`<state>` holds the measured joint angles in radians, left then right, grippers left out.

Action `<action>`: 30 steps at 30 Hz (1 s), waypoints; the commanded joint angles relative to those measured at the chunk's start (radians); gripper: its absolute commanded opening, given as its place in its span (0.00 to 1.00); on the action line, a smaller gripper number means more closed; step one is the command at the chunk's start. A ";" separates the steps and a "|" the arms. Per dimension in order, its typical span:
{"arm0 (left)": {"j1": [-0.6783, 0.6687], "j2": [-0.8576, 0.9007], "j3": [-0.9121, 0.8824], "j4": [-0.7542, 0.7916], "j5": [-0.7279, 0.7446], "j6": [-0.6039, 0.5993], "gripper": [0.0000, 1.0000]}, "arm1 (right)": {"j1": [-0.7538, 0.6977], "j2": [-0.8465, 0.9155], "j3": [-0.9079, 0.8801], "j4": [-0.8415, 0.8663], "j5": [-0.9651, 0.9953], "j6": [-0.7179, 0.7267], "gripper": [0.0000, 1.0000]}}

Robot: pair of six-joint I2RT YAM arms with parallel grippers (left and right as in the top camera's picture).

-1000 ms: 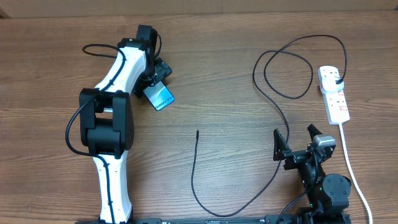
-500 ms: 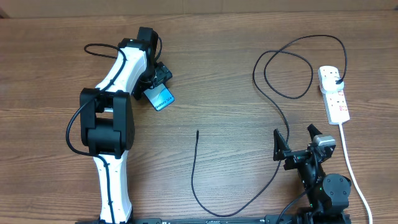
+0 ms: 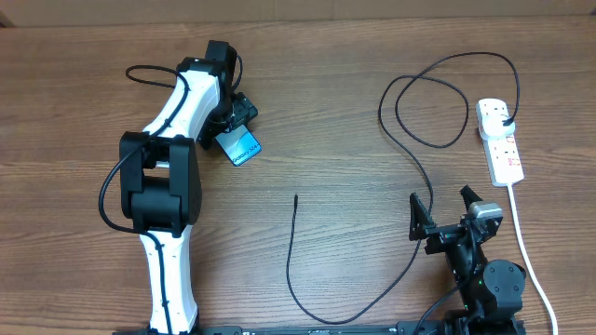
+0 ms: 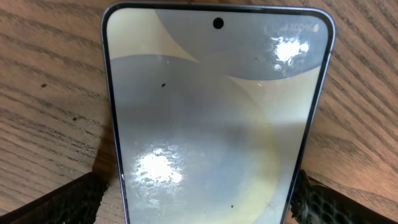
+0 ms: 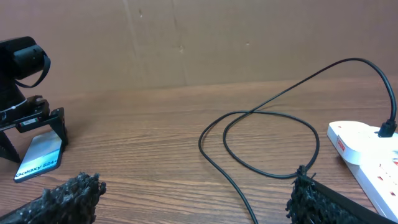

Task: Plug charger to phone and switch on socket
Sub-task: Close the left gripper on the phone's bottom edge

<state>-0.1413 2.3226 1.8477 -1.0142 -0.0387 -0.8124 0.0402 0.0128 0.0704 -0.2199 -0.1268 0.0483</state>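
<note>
The phone (image 3: 239,146) lies flat on the table at upper left, its glossy screen filling the left wrist view (image 4: 214,112). My left gripper (image 3: 230,130) straddles its near end, open. One finger (image 4: 56,202) stands a small gap off the left edge and the other (image 4: 339,202) is at the right edge. The black charger cable (image 3: 291,270) has its free tip (image 3: 295,197) mid-table. It loops right and its plug (image 3: 504,116) sits in the white socket strip (image 3: 503,149). My right gripper (image 3: 443,209) is open and empty at lower right.
The strip's thick white cord (image 3: 526,261) runs down the right side past my right arm. The cable's loop (image 5: 261,143) lies in front of my right gripper (image 5: 189,205), with the strip (image 5: 367,149) to its right and the phone (image 5: 38,157) far left.
My left gripper's far finger shifted slightly beside the phone a second ago, then held still. The phone, cable and right arm have not moved.
</note>
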 commanded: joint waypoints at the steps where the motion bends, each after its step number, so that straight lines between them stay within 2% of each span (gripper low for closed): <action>1: 0.003 0.028 -0.029 0.005 0.002 -0.014 1.00 | 0.005 -0.010 -0.005 0.005 0.006 0.001 1.00; 21: 0.003 0.028 -0.029 0.033 0.003 -0.014 1.00 | 0.005 -0.010 -0.005 0.005 0.006 0.001 1.00; 27: 0.003 0.028 -0.029 0.032 0.003 -0.014 0.81 | 0.005 -0.010 -0.005 0.005 0.006 0.001 1.00; 30: 0.003 0.028 -0.029 0.032 0.003 -0.013 0.80 | 0.005 -0.010 -0.005 0.005 0.006 0.001 1.00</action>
<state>-0.1413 2.3226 1.8469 -0.9939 -0.0521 -0.8188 0.0402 0.0128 0.0704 -0.2203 -0.1265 0.0486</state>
